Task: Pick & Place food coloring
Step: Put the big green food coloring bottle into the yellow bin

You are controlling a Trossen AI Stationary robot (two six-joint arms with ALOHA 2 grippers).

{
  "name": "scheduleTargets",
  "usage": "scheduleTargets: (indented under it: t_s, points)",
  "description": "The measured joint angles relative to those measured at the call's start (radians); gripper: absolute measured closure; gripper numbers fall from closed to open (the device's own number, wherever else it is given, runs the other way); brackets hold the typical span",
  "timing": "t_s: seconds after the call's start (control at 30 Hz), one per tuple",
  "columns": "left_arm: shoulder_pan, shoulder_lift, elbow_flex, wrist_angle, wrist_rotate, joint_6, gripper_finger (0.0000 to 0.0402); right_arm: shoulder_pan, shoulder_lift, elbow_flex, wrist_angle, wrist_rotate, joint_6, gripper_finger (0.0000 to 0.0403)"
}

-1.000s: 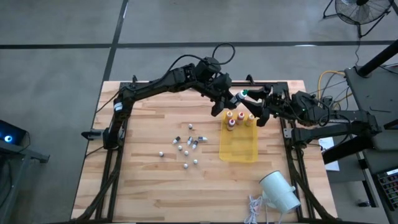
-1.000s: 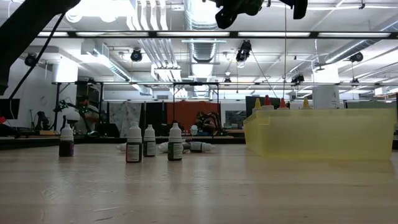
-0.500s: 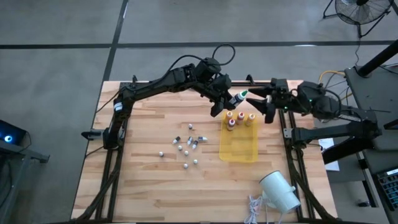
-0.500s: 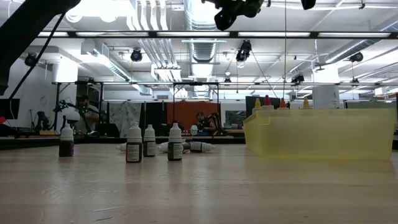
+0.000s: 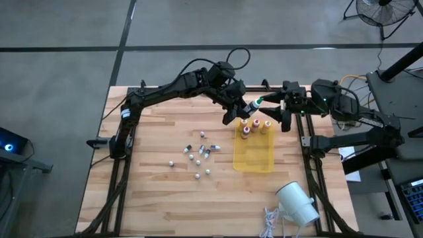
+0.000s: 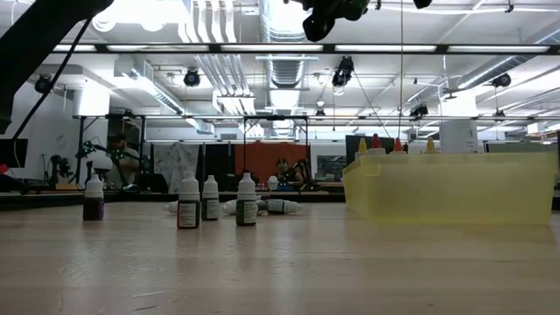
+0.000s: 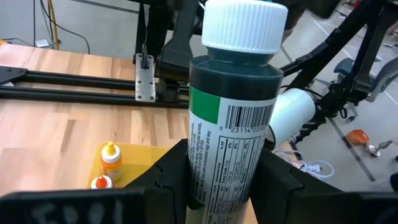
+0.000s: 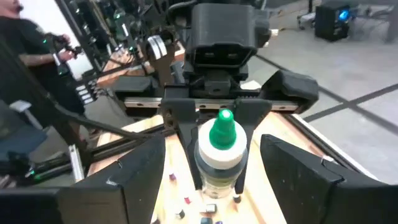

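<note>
Wooden table (image 5: 158, 192): yellow tray (image 5: 254, 155), scattered vials (image 5: 197, 157), white cylinder (image 5: 297, 201).

Translucent yellow plastic tray (image 5: 254, 158), wooden table (image 5: 158, 192)

Two dark, near-black jointed arms are being shown, built of bulky rounded segments. A black cable is being looped above the left arm (image 5: 178, 84), and yellow cables are being trailed behind the right arm (image 5: 344, 112). Each tool is being formed by a boxy black body and two broad, angular matte fingers (image 8: 298, 171).
</note>
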Motion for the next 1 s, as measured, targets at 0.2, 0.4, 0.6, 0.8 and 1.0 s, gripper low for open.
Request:
scheduleTargets:
  t_s: [0.2,0.4,0.6,0.8,1.0]
  points:
    - [0.0,0.0,0.0,-0.01,0.001,0.002,0.0294,-0.035,0.062,0.068,-0.087,-0.039,-0.022,0.0149]
    - [0.0,0.0,0.0,-0.021,0.002,0.003,0.0294,-0.077,0.109,0.153,-0.181,-0.148,-0.049,0.0149]
    - [0.0,0.0,0.0,-0.022,0.002,0.014,0.0294,-0.096,0.153,0.247,-0.292,-0.15,-0.096,0.0149]
    - [0.0,0.0,0.0,-0.023,0.002,0.015,0.0294,-0.106,0.207,0.333,-0.402,-0.188,-0.133,0.0149]
    - [0.0,0.0,0.0,-0.023,0.001,0.015,0.0294,-0.118,0.265,0.399,-0.454,-0.204,-0.174,0.0149]
